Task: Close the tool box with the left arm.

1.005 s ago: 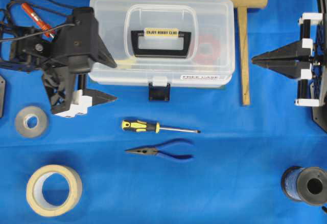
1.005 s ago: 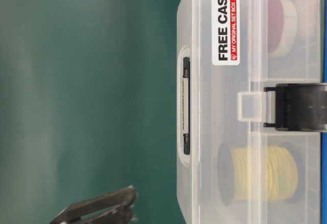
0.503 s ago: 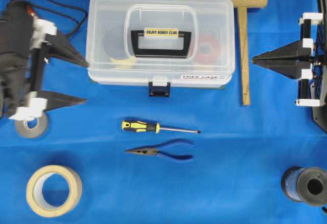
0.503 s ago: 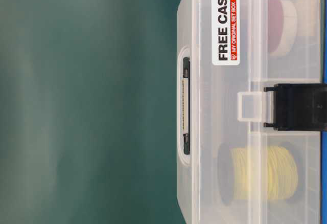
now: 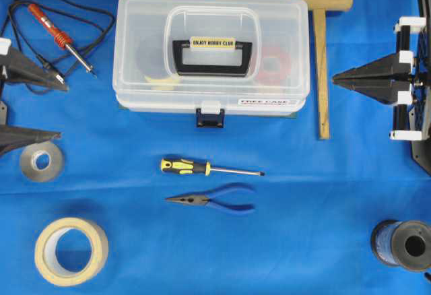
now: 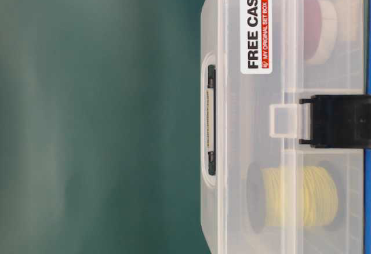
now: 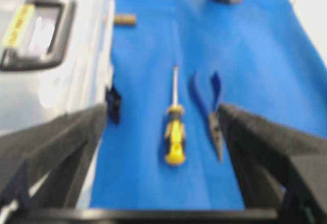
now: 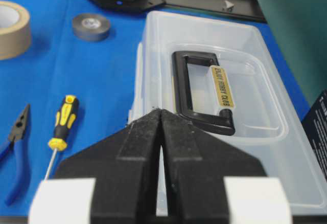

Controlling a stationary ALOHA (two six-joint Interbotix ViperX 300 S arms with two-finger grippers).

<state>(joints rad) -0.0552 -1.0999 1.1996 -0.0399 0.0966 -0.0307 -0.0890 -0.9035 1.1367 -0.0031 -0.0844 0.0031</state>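
At far centre of the blue surface I see the tool box, lid down flat on its base, handle on top, latch facing near. My left gripper sits at the left edge, well apart from the box, jaws spread wide. My right gripper rests at the right edge, jaws pressed together on nothing. Screwdriver and pliers lie nearer.

On the blue cloth: screwdriver lying level, with pliers just below it. Wooden mallet at upper right. Soldering iron with black cord at upper left. Grey tape roll at left; masking tape lower left. Wire spool lower right.
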